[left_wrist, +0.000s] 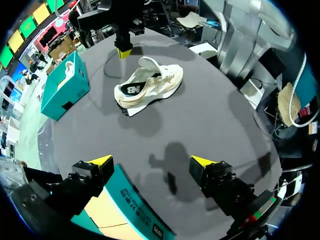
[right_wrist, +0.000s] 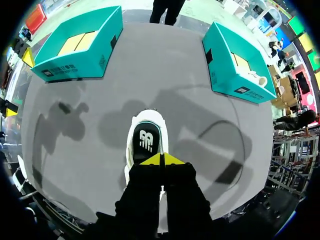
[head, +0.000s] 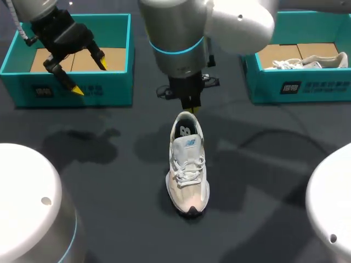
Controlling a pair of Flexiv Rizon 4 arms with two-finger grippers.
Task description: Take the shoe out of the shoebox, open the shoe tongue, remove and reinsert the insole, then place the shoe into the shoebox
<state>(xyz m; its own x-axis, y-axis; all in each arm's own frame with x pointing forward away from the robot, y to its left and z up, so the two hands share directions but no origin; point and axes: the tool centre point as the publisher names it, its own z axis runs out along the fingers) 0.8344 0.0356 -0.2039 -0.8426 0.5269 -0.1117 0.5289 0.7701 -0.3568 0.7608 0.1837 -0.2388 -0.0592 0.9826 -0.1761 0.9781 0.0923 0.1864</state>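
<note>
A white and beige sneaker (head: 187,164) stands upright in the middle of the dark table, toe toward the near edge. Its tongue (left_wrist: 150,62) is lifted and the dark insole with a white logo (right_wrist: 146,140) shows. My right gripper (head: 191,111) hangs just above and behind the heel, its yellow tips pressed together (right_wrist: 161,160) with nothing visible between them. Over the teal shoebox (head: 71,90) at the back left, my left gripper (head: 89,76) is wide open and empty, also seen from its own wrist (left_wrist: 151,161).
A second teal shoebox (head: 263,82) at the back right holds another pale shoe (head: 310,61). White round joints of my arms show at the near left (head: 27,203) and near right (head: 334,203) corners. Bare table lies around the sneaker.
</note>
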